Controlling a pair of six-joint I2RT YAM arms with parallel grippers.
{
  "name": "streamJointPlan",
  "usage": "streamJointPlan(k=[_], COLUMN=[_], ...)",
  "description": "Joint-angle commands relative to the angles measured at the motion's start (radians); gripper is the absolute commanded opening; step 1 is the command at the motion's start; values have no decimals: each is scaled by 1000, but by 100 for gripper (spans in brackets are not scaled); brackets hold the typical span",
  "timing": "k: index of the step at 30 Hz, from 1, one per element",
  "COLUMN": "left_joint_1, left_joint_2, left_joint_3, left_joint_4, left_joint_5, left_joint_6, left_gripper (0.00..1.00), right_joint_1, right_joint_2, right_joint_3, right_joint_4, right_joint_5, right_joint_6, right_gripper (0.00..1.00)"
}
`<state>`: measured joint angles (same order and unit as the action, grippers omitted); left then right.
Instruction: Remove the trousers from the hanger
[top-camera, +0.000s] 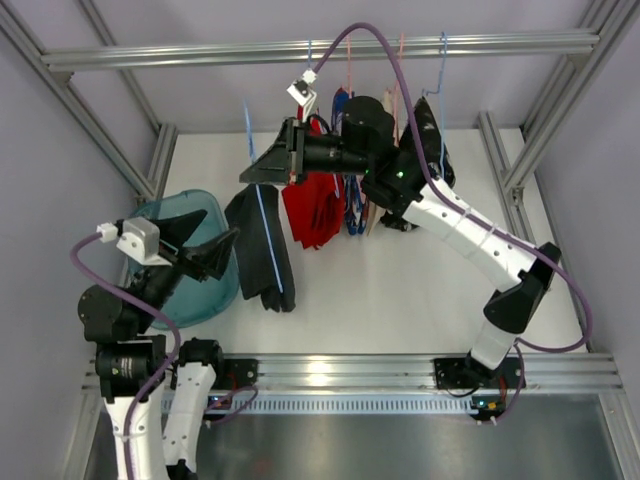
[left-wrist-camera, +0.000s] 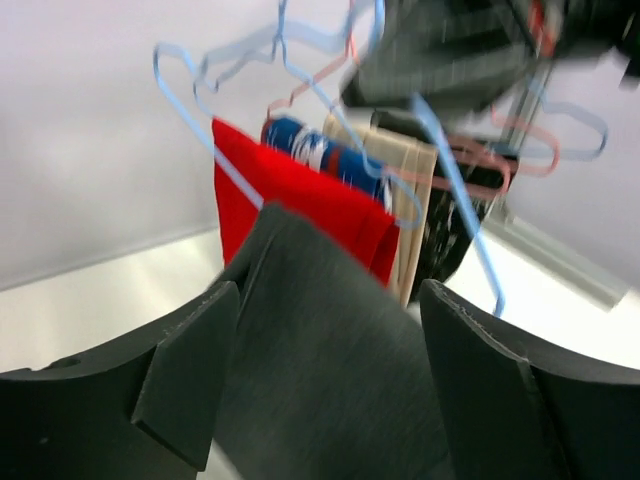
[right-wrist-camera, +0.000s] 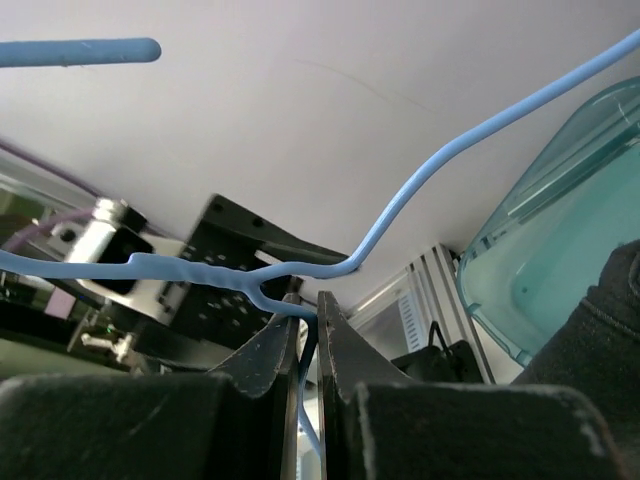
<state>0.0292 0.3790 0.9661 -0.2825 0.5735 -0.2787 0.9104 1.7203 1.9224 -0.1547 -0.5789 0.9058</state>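
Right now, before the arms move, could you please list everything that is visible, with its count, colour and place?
black trousers: one pair, black, draped over the blue hanger, beside the bin
red trousers: one pair, bright red, hanging right of the black pair
blue hanger: one, light blue, clamped in the right gripper
other hangers: several, light blue and pink, on the top rail
other garments: at least three, blue-patterned, beige and black, hanging beyond the red trousers
bin: one, clear teal, table's left side
table: one, white
left gripper: black, open, fingers pointing at the black trousers
right gripper: black, shut on the blue hanger
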Motion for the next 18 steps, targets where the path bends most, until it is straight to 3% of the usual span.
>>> streamJointPlan(k=[1,5,13,18], left_joint_1=[0,0,1,1], left_joint_2=[-29,-63,-35,32], left_joint_3=[-53,-98,-187,-202], left_joint_4=[-113,-203,-215,-215], left_joint_5=[77,176,279,370], left_joint_6=[211,366,588,625], left_gripper=[80,80,80,79], right_joint_1=[-39,-76,-128,-159], right_joint_2=[-102,-103,-76,-38], right_joint_3=[26,23,21,59], right_joint_4=[175,158,104,110], right_joint_5=[2,27,70,73], right_joint_6=[67,137,212,239], right_gripper=[0,0,0,0])
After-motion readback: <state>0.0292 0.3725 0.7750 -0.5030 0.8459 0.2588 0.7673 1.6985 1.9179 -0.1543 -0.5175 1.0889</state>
